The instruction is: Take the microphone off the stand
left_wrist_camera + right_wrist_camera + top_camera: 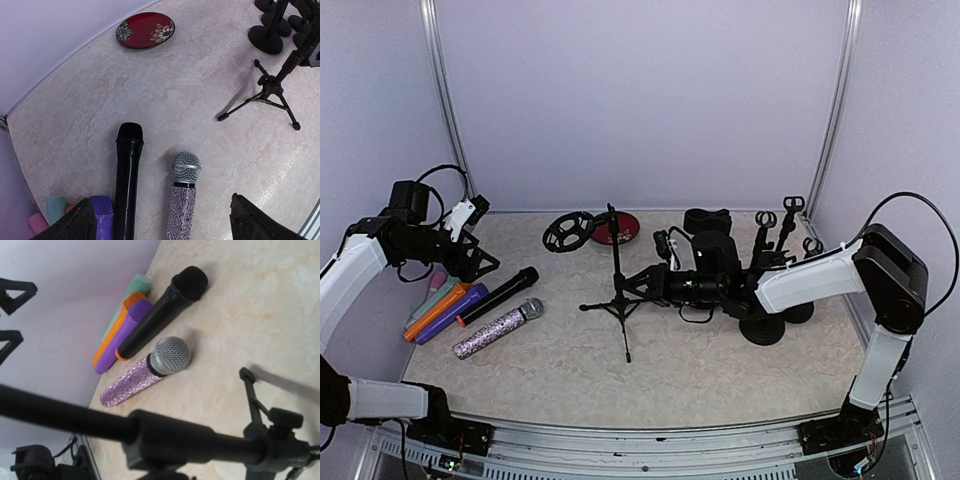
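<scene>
A black tripod stand (617,270) stands mid-table with no microphone on it; it also shows in the left wrist view (272,87). My right gripper (628,286) is at its pole and looks shut on it. The pole (190,440) crosses close under the right wrist camera and hides the fingers. A glittery purple microphone (500,328) (184,200) (145,372) lies on the table beside a black microphone (500,296) (127,175). My left gripper (478,258) (162,222) is open and empty above their handles.
Purple (450,313), orange and green microphones lie at the left edge. A red plate (617,228) sits at the back, and a black round frame (567,232) is on the stand's pole. Several round-based stands (770,320) cluster under the right arm.
</scene>
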`<state>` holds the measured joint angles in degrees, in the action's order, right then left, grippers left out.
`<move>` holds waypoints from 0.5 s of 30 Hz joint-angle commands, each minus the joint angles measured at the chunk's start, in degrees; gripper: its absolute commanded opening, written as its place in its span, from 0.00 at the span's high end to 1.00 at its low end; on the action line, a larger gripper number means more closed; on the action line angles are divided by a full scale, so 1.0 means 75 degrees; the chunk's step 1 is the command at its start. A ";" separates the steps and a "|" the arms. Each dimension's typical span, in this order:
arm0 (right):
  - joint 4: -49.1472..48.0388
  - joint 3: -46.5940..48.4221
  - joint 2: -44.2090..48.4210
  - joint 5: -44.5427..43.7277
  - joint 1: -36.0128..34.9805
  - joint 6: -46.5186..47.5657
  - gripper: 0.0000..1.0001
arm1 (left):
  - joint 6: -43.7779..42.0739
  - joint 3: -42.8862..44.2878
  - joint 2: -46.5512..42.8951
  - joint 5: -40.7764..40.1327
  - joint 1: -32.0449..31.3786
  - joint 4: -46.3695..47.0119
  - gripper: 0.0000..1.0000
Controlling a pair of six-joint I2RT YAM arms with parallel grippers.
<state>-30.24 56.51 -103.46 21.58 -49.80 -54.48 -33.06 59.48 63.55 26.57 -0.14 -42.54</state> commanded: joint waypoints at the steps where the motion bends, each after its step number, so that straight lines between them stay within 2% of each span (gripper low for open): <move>1: -0.0614 -0.0019 -0.0086 0.0223 -0.0004 -0.0130 0.81 | -0.0120 -0.0056 -0.0043 0.0115 -0.0039 -0.0135 0.11; 10: -0.0244 -0.0065 0.0075 -0.0136 -0.0007 0.0250 0.99 | -0.0151 -0.0056 -0.0038 0.0147 -0.0063 -0.0202 0.11; 15: 0.0631 0.0008 0.0164 -0.0946 -0.0192 0.1102 1.00 | -0.0163 -0.0042 -0.0007 0.0196 -0.0124 -0.0281 0.11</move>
<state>-30.35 56.31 -103.55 20.49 -50.00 -52.40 -33.52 59.48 63.55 26.74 -0.47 -43.27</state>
